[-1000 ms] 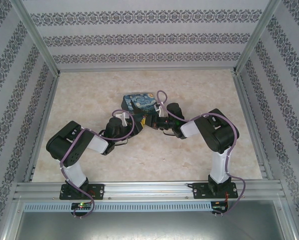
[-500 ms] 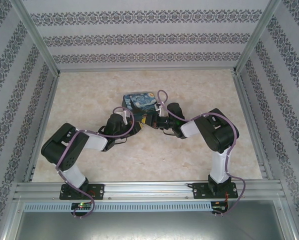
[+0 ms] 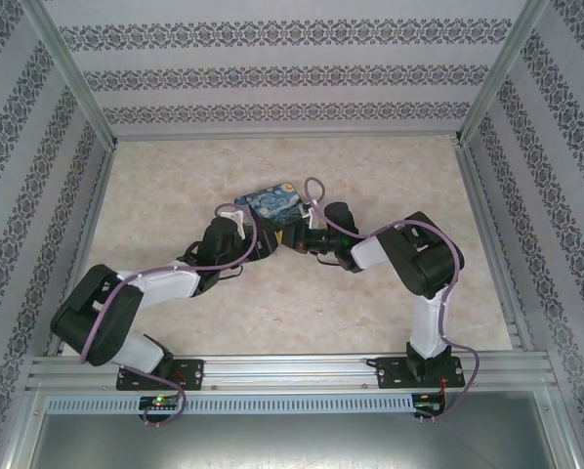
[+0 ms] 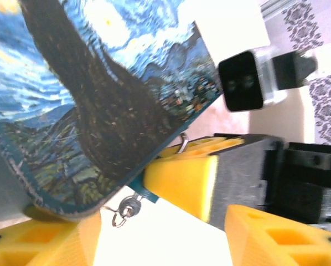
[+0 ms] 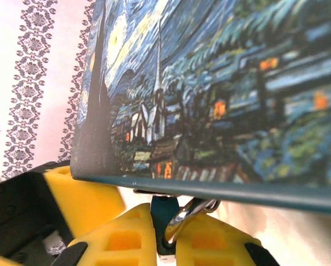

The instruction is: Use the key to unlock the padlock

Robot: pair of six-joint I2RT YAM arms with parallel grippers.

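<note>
In the left wrist view the left pincer [image 4: 157, 227] stood spread. Its yellow fingers [image 4: 44, 244] sat either side of the key [image 4: 125, 209], a tiny metal sliver that appeared to hang from the padlock [image 4: 141, 192], touching neither finger. Just beyond, the right pincer [image 5: 164, 241] was pressed together on the padlock's bluish body. The padlock sat tucked under the edge of the painted box [image 4: 99, 111], near the middle of the desk [image 3: 272, 322].

Both pieces looked stiff, light and slick. The key would likely slip or twist unless pinched flat across its head. The padlock seemed best held by the body, leaving the shackle free.

The left arm [image 3: 146, 288] lay low, stretched from its base towards the box. The right arm [image 3: 419, 259] rose, folded at the elbow and reached leftward to meet it.
</note>
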